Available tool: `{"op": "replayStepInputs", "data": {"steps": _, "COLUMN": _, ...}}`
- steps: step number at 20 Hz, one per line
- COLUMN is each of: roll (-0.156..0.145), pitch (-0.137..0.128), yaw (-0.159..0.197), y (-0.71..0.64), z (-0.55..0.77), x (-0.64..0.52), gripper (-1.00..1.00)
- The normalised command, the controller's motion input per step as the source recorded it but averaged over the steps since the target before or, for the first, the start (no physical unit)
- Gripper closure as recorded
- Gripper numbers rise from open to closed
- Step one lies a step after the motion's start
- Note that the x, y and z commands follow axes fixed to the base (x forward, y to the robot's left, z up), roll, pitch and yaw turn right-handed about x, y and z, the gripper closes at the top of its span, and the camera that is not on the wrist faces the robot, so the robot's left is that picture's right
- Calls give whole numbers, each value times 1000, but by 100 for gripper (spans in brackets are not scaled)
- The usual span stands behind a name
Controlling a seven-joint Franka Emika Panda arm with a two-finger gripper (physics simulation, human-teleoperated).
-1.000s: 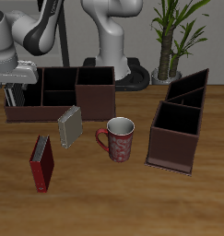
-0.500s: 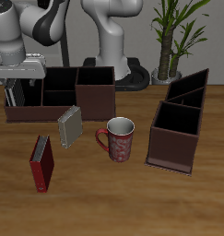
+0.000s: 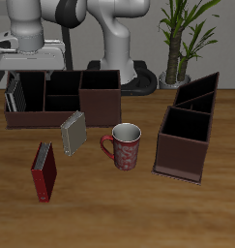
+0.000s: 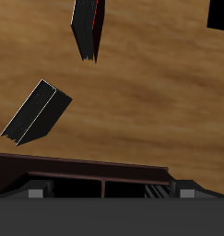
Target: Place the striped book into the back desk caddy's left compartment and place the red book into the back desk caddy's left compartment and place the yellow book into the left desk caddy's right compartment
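the gripper (image 3: 30, 70) hangs above the back desk caddy (image 3: 63, 98), at the far side of the table (image 3: 109, 208). its jaws are not clearly shown in either view, so whether they are spread or pressed together i cannot tell, and nothing appears pinched between them. the striped book (image 3: 13, 95) already stands upright in the end compartment of that caddy, directly below the gripper, so that part of the task looks done.

the red book (image 3: 44, 171) comes next by the task's order. it stands on edge on the table, well apart from the gripper and nearer the table's front edge, almost straight out in front of the compartment it must enter. its long axis runs roughly from the caddy toward the front edge, slightly slanted. in the wrist view the red book (image 4: 87, 26) shows edge-on with the same lie.

the yellow book (image 3: 73, 133) stands tilted just in front of the back caddy, between it and the mug (image 3: 124, 145), nearer the gripper than the red one. the left desk caddy (image 3: 189, 128) sits across the table, beyond the mug.
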Motion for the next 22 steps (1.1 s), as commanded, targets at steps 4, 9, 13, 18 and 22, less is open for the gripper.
{"op": "replayStepInputs", "data": {"steps": 4, "roll": -62, "pitch": -68, "yaw": 0, "y": 234, "z": 271, "x": 98, "gripper": -100}}
{"op": "replayStepInputs", "data": {"steps": 9, "roll": -59, "pitch": -36, "yaw": -14, "y": 118, "z": 120, "x": 213, "gripper": -100}}
{"op": "replayStepInputs", "data": {"steps": 13, "roll": -39, "pitch": 0, "yaw": -9, "y": 209, "z": -34, "x": 275, "gripper": -100}}
{"op": "replayStepInputs", "data": {"steps": 18, "roll": -30, "pitch": 1, "yaw": -24, "y": 239, "z": 91, "x": 366, "gripper": -100}}
{"op": "replayStepInputs", "data": {"steps": 22, "roll": -35, "pitch": -37, "yaw": -7, "y": 131, "z": 139, "x": 256, "gripper": -100}}
